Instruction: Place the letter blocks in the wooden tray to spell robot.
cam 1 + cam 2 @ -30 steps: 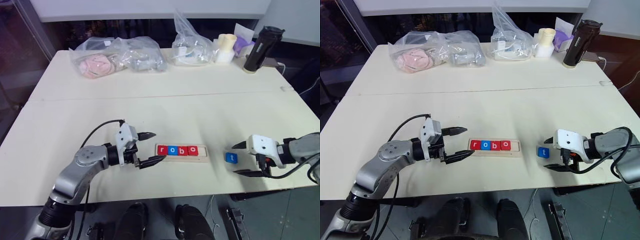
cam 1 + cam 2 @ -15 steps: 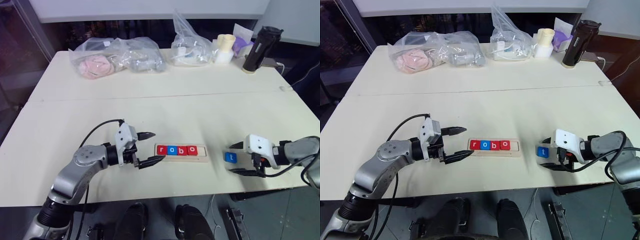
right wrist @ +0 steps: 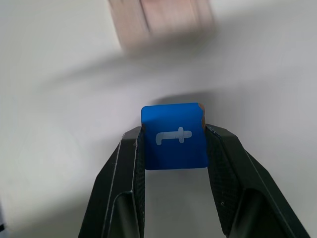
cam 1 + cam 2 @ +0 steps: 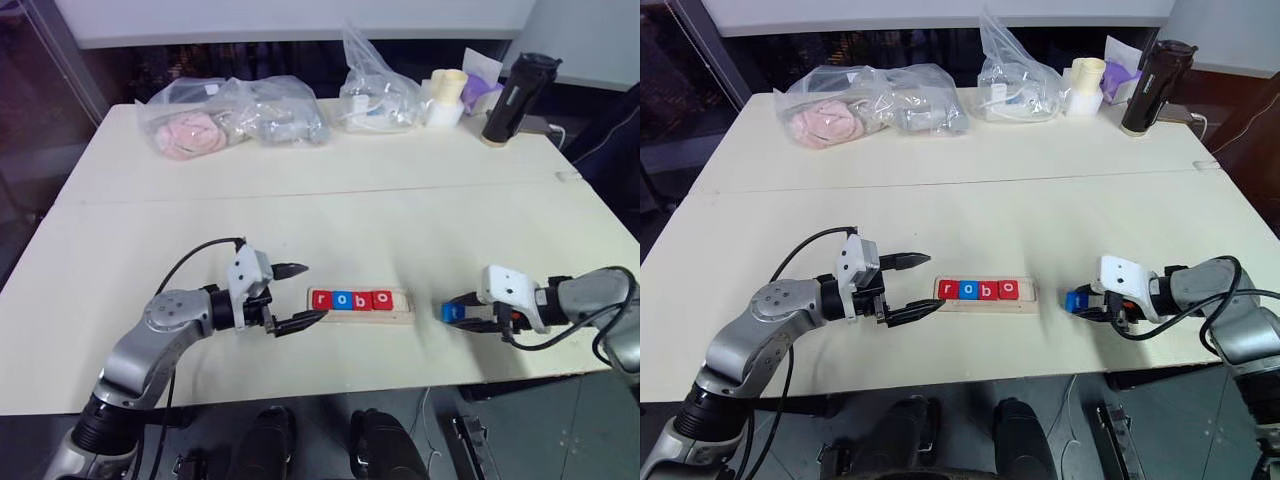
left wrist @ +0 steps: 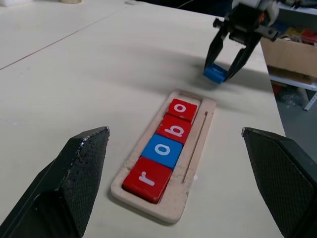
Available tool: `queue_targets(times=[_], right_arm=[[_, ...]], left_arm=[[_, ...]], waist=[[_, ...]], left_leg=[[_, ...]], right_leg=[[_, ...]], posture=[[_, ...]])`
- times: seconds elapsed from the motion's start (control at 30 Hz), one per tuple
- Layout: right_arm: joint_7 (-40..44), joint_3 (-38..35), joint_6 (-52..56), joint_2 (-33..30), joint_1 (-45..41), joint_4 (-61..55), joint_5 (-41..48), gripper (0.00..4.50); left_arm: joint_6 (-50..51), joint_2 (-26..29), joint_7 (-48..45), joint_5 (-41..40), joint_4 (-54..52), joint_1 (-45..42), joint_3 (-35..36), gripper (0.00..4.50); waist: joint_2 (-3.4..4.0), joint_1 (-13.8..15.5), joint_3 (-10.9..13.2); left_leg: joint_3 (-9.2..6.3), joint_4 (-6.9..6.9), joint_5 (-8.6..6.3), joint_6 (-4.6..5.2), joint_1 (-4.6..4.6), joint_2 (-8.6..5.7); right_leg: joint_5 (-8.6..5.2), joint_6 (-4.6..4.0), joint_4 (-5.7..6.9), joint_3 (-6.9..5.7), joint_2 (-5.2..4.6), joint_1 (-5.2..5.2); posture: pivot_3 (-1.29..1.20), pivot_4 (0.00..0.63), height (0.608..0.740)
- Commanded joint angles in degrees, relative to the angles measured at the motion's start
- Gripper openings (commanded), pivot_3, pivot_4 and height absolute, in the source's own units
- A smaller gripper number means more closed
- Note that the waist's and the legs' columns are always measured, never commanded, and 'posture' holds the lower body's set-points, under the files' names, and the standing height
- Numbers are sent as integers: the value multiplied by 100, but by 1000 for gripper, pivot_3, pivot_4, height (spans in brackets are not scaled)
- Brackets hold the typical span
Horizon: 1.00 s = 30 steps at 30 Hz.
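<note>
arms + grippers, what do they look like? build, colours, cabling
Both arms are silver-grey metal with black joint sections. Each wrist carries a white housing ahead of two tapered black fingers: left gripper, right gripper. A thin black cable loops over each forearm.

Left claw (image 4: pixel 300 295) spread wide and level; right claw (image 3: pixel 174 144) clamped, angled downward.

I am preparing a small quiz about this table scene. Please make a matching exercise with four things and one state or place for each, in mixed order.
Things:
1. blue t block
2. wooden tray
3. left hand
4. black bottle

States or places:
A. open, beside the tray's r end
B. stands at the far edge of the table
C. pinched in the right hand
D. holds r, o, b, o, with its last place free

Pairs: 1-C, 2-D, 3-A, 4-B
</note>
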Motion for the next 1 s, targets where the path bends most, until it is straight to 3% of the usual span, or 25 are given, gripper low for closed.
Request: queue_targets(times=[0.03, 0.3, 1.0], right_arm=[[-42, -27, 308, -37, -304, -537, 122, 1136], [-124, 445, 514, 269, -550, -645, -53, 1136], [115, 1222, 26, 824, -1326, 602, -526, 1136]], left_arm=[[-59, -45, 27, -81, -164, -87, 101, 4500], [-91, -201, 113, -1, -57, -182, 43, 4500], [201, -190, 439, -105, -436, -100, 135, 4500]], waist=[[0, 14, 0], [-2, 17, 0], [-2, 12, 0]], left_leg=[[-1, 1, 1, -2, 1, 0], [2, 4, 3, -4, 1, -2], [2, 8, 3, -4, 3, -2]], right_leg=[[0, 0, 5, 0, 0, -1], [-1, -1, 0, 1, -6, 3], [0, 0, 17, 0, 0, -1]], posture=[[0, 150, 740], [0, 150, 740], [0, 150, 740]])
